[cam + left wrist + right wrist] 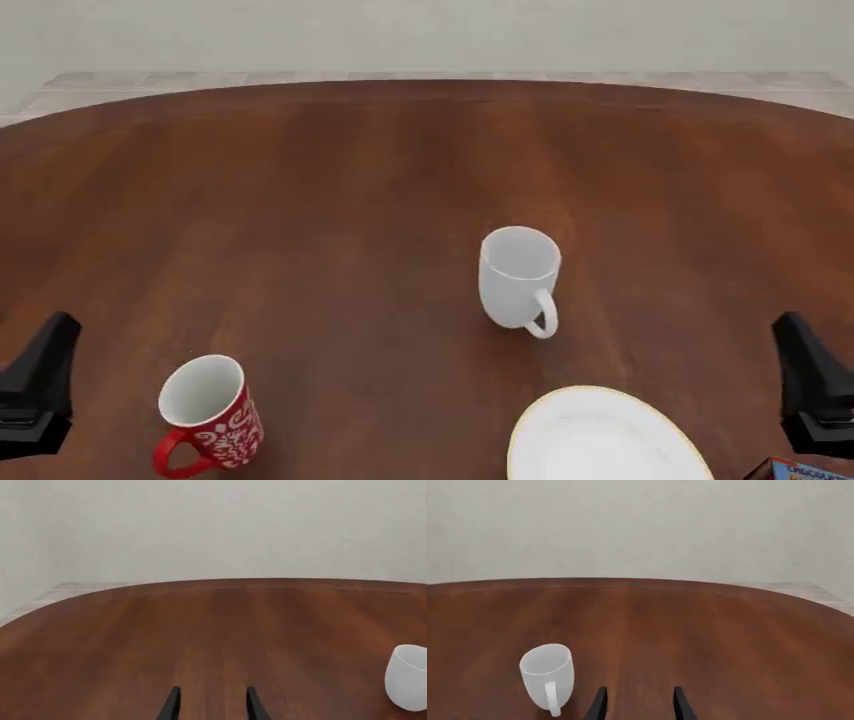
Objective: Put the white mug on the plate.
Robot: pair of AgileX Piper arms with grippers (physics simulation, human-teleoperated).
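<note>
white mug standing upright mid-tabletop, handle facing the plate at the near edge | right claw and left claw both gaping, gripping nothing, idling at near corners

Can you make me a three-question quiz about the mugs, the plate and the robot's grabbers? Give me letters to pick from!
1. Where does the white mug stand?
A. On the plate
B. On the bare table, farther from the arms than the plate
C. Inside the red mug

2. How many mugs are on the table?
A. One
B. Two
C. Three

3. What is the left gripper doing?
A. Holding the white mug
B. Holding the plate
C. Open, holding nothing

Answers:
1. B, the front view shows wood between it and the plate.
2. B, the white mug and the red mug.
3. C, only bare table shows between its spread fingers; the right gripper looks the same.
</note>
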